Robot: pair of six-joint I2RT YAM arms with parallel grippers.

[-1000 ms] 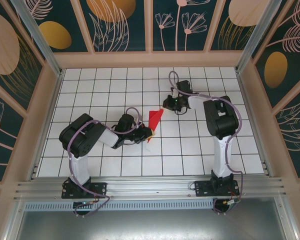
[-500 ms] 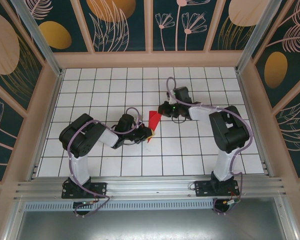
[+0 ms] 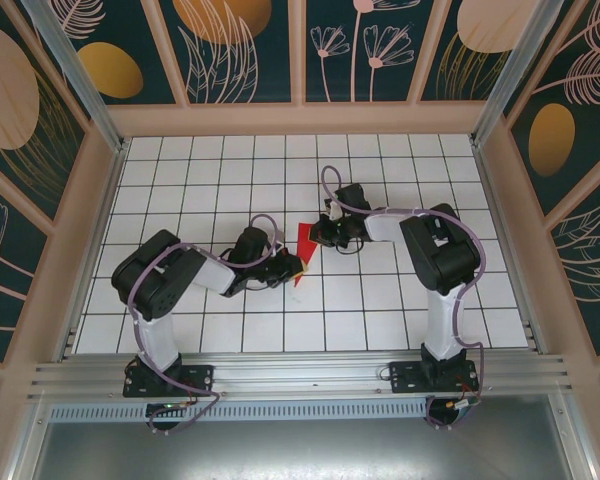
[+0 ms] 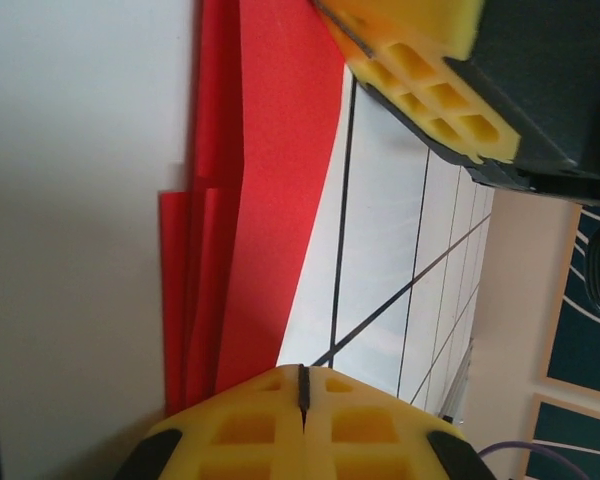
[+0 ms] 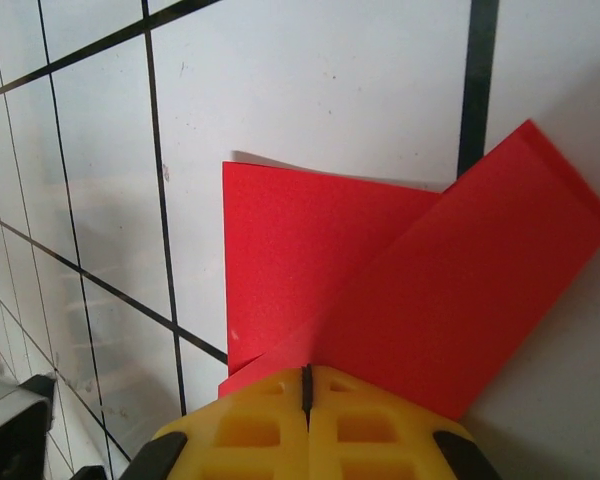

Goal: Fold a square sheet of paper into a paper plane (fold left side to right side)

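Note:
The red sheet of paper (image 3: 302, 246) lies near the middle of the tiled table, folded into a narrow, layered strip that points toward the near edge. In the left wrist view its stacked creased layers (image 4: 265, 200) run up from my fingertips. My left gripper (image 3: 292, 268) (image 4: 302, 385) is shut, its tips resting on the paper's near end. My right gripper (image 3: 317, 232) (image 5: 305, 385) is shut too, its tips on the far end where one red flap (image 5: 460, 290) lies slanted over another. The right gripper's yellow fingers (image 4: 410, 60) show in the left wrist view.
The white table with black grid lines (image 3: 380, 300) is boxed in by wood-framed patterned walls (image 3: 100, 190) on three sides. An aluminium rail (image 3: 300, 375) carries both arm bases along the near edge. Free tiles lie all round the paper.
My right gripper has swung left and nearer onto the paper's far end. The paper's upper right flap has gone leftward, so the shape is narrower. The left arm has stayed put.

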